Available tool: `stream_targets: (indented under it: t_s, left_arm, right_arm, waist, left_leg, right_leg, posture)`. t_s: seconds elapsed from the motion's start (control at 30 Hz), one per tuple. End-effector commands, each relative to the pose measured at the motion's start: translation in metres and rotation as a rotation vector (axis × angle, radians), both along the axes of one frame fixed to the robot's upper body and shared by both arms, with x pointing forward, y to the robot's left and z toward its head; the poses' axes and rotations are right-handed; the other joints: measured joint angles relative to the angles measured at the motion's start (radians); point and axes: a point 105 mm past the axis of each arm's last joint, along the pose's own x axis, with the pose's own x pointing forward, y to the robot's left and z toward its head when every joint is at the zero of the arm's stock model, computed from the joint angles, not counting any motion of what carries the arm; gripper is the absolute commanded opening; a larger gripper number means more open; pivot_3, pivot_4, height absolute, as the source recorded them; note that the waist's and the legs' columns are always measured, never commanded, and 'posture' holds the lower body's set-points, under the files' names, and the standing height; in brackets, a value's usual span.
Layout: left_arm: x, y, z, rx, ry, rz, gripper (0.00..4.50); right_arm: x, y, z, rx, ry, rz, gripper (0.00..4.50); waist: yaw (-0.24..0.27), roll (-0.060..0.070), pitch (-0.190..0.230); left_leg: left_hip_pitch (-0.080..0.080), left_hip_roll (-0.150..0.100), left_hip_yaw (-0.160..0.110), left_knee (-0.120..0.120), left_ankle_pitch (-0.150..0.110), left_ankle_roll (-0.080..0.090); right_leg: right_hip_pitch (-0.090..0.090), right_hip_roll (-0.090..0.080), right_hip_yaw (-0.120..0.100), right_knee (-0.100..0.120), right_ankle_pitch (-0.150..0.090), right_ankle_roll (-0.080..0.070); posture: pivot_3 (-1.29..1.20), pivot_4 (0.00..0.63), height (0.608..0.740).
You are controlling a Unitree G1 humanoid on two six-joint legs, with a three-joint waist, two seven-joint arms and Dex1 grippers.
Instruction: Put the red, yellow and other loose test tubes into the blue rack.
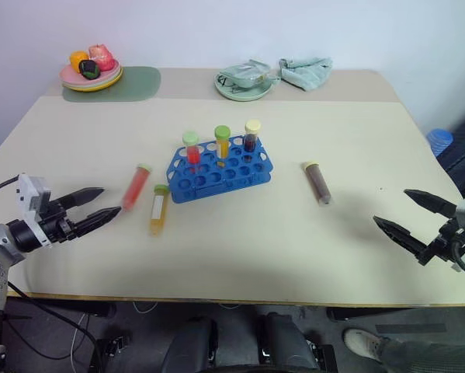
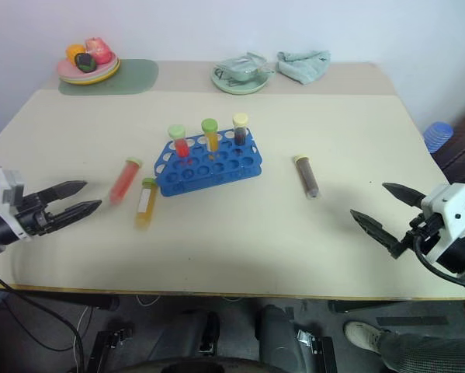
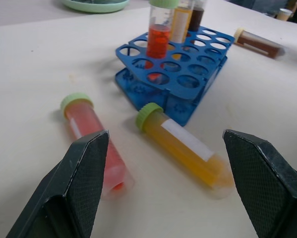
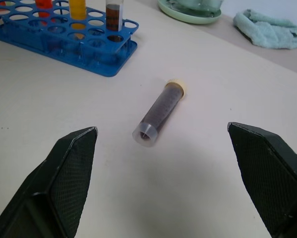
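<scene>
Six test tubes in all: three stand upright in the blue rack [image 1: 220, 168] and three lie loose on the counter [image 1: 240, 256]. Racked, along the back row: one red-filled tube with green cap [image 1: 192, 148], one orange-yellow tube with green cap [image 1: 222, 142], one dark tube with pale yellow cap [image 1: 251, 135]; the remaining holes of the rack stand free. Loose: one red tube [image 1: 136, 186] and one yellow tube [image 1: 159, 209] side by side just left of the rack, green caps toward the far side, the yellow one bearing a white label; one brown tube [image 1: 318, 183] with a yellowish cap lies alone right of the rack, well apart from it. Two claws: left claw [image 1: 94, 206] released, fingers spread, low over the counter's left near part, pointing toward the red and yellow tubes, touching nothing. Right claw [image 1: 412, 215] released wide, near the counter's right front corner, with the brown tube lying ahead between its fingers' lines in the right wrist view, apart from both. Far edge: one stack of plates with toy food [image 1: 91, 70] on a green mat [image 1: 135, 81] at the left, one green dish [image 1: 244, 84] and one crumpled cloth [image 1: 305, 71] at the middle. The front half of the counter lies bare between the claws.
</scene>
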Motion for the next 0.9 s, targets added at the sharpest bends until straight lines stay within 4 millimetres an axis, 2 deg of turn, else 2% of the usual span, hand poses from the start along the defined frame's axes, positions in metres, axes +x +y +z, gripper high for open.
stream_targets:
  t_s: [0.03,0.33,0.57,0.73,0.9]
  left_arm:
    - [-0.003,0.001,0.01,0.005,-0.035,0.0,3.75]
    - [-0.003,-0.002,0.013,-0.024,-0.033,-0.004,3.75]
    - [-0.004,-0.019,0.02,-0.042,-0.064,-0.064,3.75]
    - [0.0,-0.043,0.027,-0.06,-0.096,-0.159,3.75]
    - [0.008,-0.072,0.04,-0.104,-0.129,-0.27,3.75]
  right_arm:
    - [0.0,0.005,0.01,-0.015,-0.037,0.014,4.33]
    - [0.006,0.005,0.011,-0.01,-0.04,0.02,4.33]
    - [0.025,0.012,0.017,0.028,-0.043,0.052,4.33]
    - [0.061,0.024,0.017,0.055,0.036,0.009,4.33]
    - [0.104,0.039,-0.002,0.072,0.309,-0.029,4.33]
  waist:
    - [0.0,0.0,0.0]
    - [0.001,0.0,0.0]
    - [-0.003,0.0,0.0]
    - [-0.007,0.0,0.0]
    - [-0.018,0.0,0.0]
  left_leg:
    - [0.0,0.0,0.0,0.0,0.0,0.0]
    - [0.0,0.0,0.0,0.0,0.0,0.0]
    - [0.0,0.0,0.0,0.0,0.0,0.0]
    - [0.0,0.0,0.0,0.0,0.0,0.0]
    - [-0.001,0.0,0.0,0.001,0.001,0.0]
  right_leg:
    - [0.0,0.0,0.0,0.0,0.0,0.0]
    - [0.0,0.0,0.0,0.0,0.0,0.0]
    - [0.0,0.0,0.0,0.0,0.0,0.0]
    - [0.0,0.0,0.0,0.001,0.0,0.0]
    - [-0.001,0.0,0.0,0.001,0.0,0.0]
  posture:
    - [0.0,0.15,0.74]
    - [0.0,0.15,0.74]
    - [0.0,0.15,0.74]
    - [0.0,0.15,0.74]
    - [0.0,0.15,0.74]
